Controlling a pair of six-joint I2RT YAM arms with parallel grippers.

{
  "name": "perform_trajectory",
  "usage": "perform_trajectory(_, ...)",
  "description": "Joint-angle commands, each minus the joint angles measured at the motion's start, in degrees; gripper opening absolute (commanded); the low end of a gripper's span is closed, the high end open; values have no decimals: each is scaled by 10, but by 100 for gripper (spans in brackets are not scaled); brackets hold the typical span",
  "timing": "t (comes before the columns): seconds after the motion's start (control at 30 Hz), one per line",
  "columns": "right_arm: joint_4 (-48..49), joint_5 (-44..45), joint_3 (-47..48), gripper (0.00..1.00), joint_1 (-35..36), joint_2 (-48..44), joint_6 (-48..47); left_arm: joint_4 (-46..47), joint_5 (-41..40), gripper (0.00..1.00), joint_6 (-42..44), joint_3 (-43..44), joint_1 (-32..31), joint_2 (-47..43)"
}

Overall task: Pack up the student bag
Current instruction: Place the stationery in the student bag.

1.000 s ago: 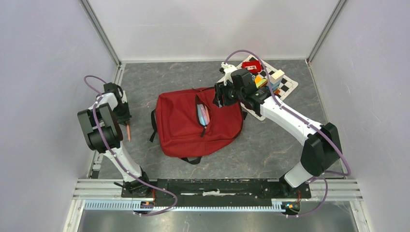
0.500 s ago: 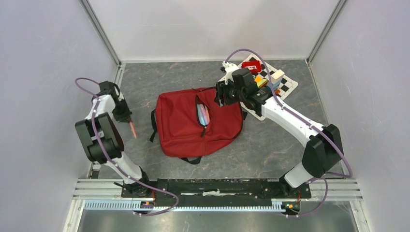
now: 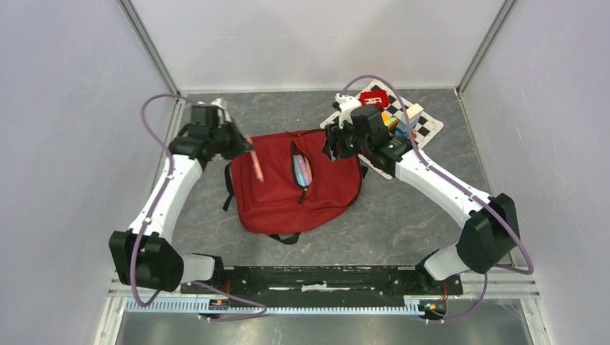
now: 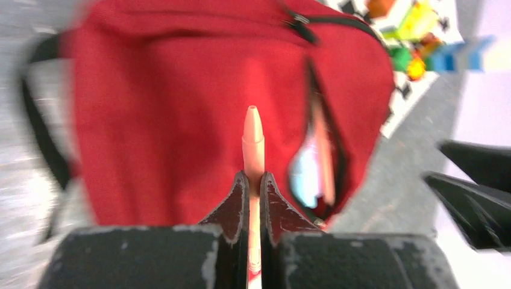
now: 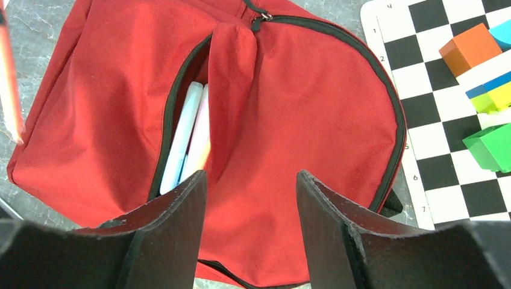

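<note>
1. Top external: student bag lies flat mid-tabletop between both arms, front pocket unzipped.
2. Left tool is clamped tight on a pink pen, held over the bag's left part; left wrist view shows the pen tip sticking out past the closed jaws.
3. Right tool is about half open and grips nothing, above the bag's upper right side.
4. Right wrist: pale blue and pink pens sit inside the open pocket.
5. Checkerboard mat lies just beside the bag, with edge numerals "4" and "7" readable.
6. Orange block and green block rest on the mat.
7. No brand is legible on the bag.
</note>
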Motion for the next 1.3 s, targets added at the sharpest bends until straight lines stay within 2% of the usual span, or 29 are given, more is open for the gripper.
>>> perform_trajectory(0.0, 38, 7, -21, 61, -1, -38, -4, 117, -18, 2, -161, -19, -121, -6)
perform_trajectory(0.23, 45, 14, -50, 61, -1, -69, -7, 194, -47, 2, -213, 4, -214, 74)
perform_trajectory(0.43, 49, 15, -52, 62, -1, -73, -10, 218, -74, 2, -217, 10, -251, 128)
perform_trajectory(0.7, 51, 17, -47, 62, -3, -71, -15, 222, -127, 2, -212, -4, -274, 144)
perform_trajectory(0.97, 50, 16, -43, 62, -2, -64, -16, 214, -205, 2, -200, -16, -280, 121)
perform_trajectory(1.27, 50, 14, -42, 62, -3, -60, -15, 217, -175, 2, -222, -26, -288, 138)
